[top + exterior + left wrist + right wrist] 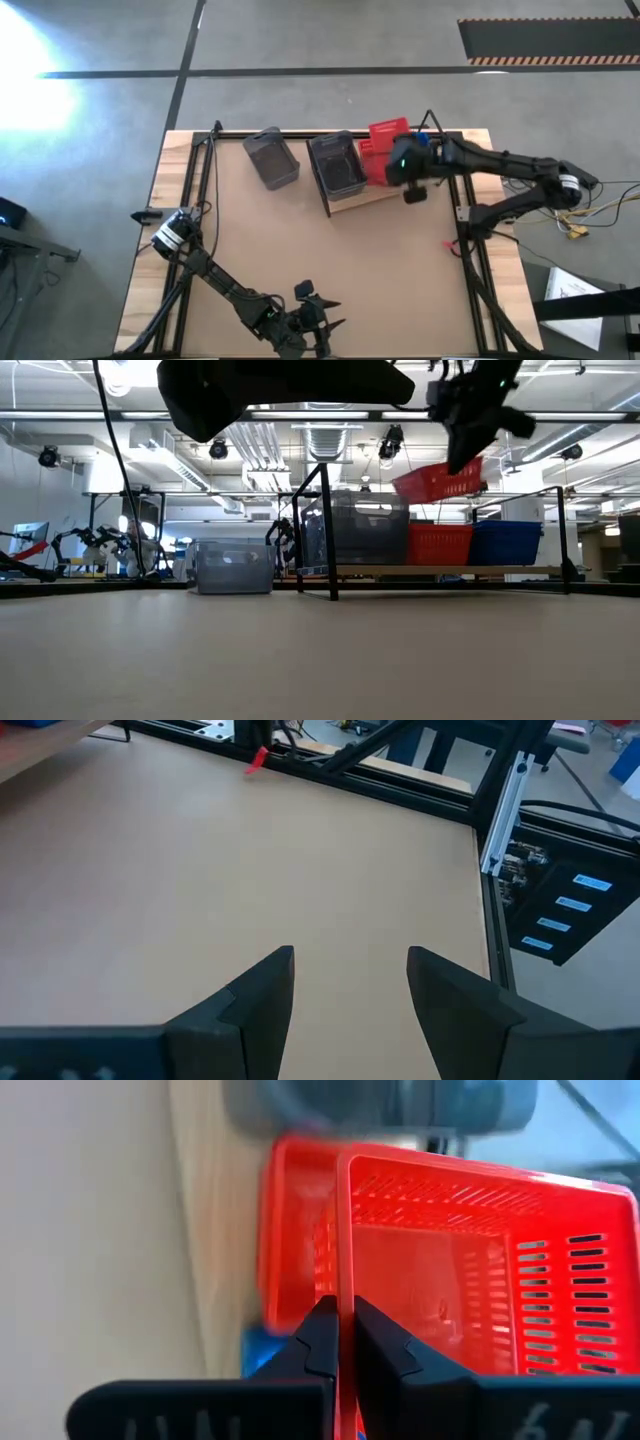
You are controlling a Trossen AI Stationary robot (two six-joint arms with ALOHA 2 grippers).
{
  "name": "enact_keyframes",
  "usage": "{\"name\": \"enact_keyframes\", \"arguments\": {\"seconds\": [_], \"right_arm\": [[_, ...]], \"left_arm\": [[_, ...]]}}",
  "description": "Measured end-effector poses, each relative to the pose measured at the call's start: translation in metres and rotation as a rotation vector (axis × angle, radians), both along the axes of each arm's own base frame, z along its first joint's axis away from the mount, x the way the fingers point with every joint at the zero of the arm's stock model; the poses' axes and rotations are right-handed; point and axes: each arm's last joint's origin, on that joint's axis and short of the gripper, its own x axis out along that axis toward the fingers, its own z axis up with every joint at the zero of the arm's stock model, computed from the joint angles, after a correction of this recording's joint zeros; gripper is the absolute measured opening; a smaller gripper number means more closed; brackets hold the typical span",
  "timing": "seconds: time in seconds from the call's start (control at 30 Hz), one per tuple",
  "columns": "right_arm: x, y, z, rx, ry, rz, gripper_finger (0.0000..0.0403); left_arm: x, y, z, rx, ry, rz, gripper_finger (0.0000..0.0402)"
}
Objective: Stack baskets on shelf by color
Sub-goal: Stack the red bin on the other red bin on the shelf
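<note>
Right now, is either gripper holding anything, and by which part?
The right gripper holds a red basket by its rim, fingers pinched on one wall's top edge, lifted above the shelf. The left gripper is open, holding nothing.

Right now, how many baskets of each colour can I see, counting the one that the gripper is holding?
Red: 2, the red basket on the shelf and the held red basket in the right gripper.
Grey: 2, the grey basket on the shelf and the grey basket on the table.
Blue: 1, the blue basket.
Total: 5 that can be told apart; nested ones may hide.
</note>
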Motion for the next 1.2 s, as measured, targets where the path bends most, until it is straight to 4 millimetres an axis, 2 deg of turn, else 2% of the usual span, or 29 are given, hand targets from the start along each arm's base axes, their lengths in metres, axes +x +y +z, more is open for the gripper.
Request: {"name": "enact_keyframes", "arguments": {"seconds": [0.1, 0.2, 0.4, 0.77, 0.9, 1.2], "right_arm": [[-0.001, -0.024, -0.008, 0.053, -0.122, 0.006, 0.0009], [0.000, -0.033, -0.022, 0.112, -0.184, 0.036, 0.0009], [-0.001, -0.033, -0.044, 0.140, -0.155, 0.068, 0.0009], [-0.004, -0.032, -0.052, 0.177, -0.160, 0.010, 0.0011], [-0.006, -0.031, -0.057, 0.178, -0.142, 0.005, 0.0039], [-0.005, -0.030, -0.056, 0.242, -0.180, -0.056, 0.0143]], "left_arm": [[0.000, 0.000, 0.000, 0.000, 0.000, 0.000, 0.0180], [0.001, 0.001, 0.000, 0.000, 0.000, 0.002, 0.0180], [0.001, 0.001, 0.001, -0.002, -0.002, 0.003, 0.0180], [0.003, 0.002, 0.002, -0.013, -0.016, 0.008, 0.0180], [0.003, 0.002, 0.002, -0.015, -0.018, 0.008, 0.0180], [0.003, 0.002, 0.002, -0.016, -0.014, 0.002, 0.0180]]}}
